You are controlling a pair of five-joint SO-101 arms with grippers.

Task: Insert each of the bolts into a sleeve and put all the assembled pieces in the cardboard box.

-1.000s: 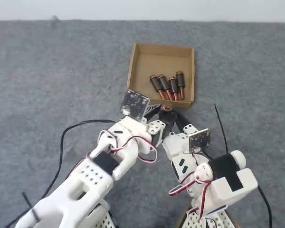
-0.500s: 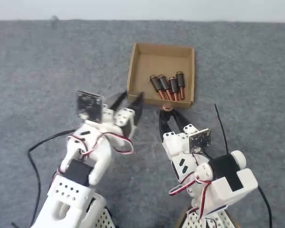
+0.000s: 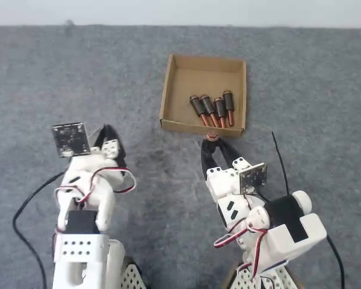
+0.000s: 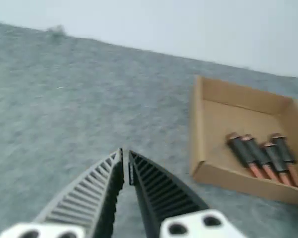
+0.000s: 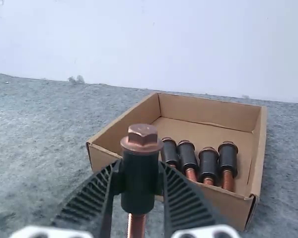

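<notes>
Right wrist view: the right gripper (image 5: pixel 139 171) clasps an assembled bolt-and-sleeve (image 5: pixel 140 148) upright, just short of the cardboard box (image 5: pixel 211 113); next, I judge, lift it over the near wall and release; the left gripper (image 4: pixel 125 159) is clenched, empty.

Cardboard box (image 3: pixel 166 90) matt brown paperboard; bolt (image 5: pixel 141 138) coppery metal w/ slight sheen; sleeve (image 5: pixel 138 186) matt black, smooth; table cover (image 3: pixel 60 78) grey fuzzy cloth; right gripper (image 5: pixel 138 171) ribbed black plastic

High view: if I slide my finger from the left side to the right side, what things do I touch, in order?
left gripper → cardboard box → four assembled pieces lying inside the box → thin black cable
</notes>
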